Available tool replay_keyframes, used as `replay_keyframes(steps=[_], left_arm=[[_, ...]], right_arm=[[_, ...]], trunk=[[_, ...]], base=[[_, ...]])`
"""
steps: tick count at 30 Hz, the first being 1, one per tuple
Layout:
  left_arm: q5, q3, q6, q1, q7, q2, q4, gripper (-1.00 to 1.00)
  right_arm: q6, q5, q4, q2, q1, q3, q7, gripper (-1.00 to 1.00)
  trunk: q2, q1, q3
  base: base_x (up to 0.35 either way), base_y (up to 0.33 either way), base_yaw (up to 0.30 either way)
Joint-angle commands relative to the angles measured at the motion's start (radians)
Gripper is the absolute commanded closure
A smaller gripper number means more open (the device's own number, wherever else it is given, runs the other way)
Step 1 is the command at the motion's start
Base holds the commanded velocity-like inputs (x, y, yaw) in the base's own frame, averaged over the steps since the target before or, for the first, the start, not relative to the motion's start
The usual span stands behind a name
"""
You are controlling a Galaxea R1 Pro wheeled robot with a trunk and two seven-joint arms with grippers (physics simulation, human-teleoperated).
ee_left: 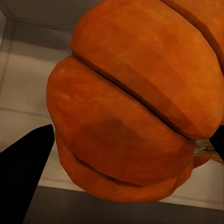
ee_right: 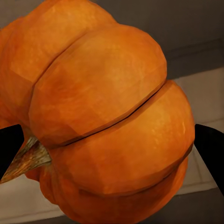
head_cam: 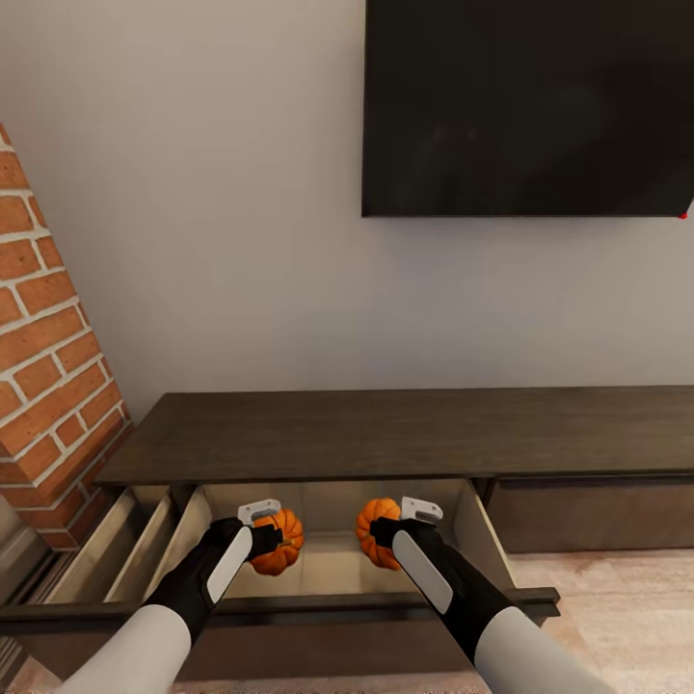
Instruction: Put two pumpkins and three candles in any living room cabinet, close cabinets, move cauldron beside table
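2 gripped pumpkins [head_cam: 278, 542] over open cabinet [head_cam: 386, 434]

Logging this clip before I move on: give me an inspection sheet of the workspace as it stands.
Surface: cabinet, long, low, dark wood; top bare.
Job's things: left pumpkin and right pumpkin, both held over the open drawer, pale inside. No candles or cauldron seen.
Clutter: nothing seen.
Grippers: left gripper shut on the left pumpkin; right gripper shut on the right pumpkin.
Cables: nothing seen.
Surroundings: dark screen on a grey wall, brick column to the left, wood floor.
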Motion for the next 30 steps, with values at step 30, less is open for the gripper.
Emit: replay_keyframes(steps=[30], left_arm=[[0.01,-0.004,0.002,-0.001,0.011,0.002,-0.013,1.0]], right_arm=[[-0.008,-0.003,-0.004,-0.001,-0.001,0.001,-0.002,1.0]], trunk=[[-0.015,0.01,-0.026]], base=[[0.03,0.01,0.052]])
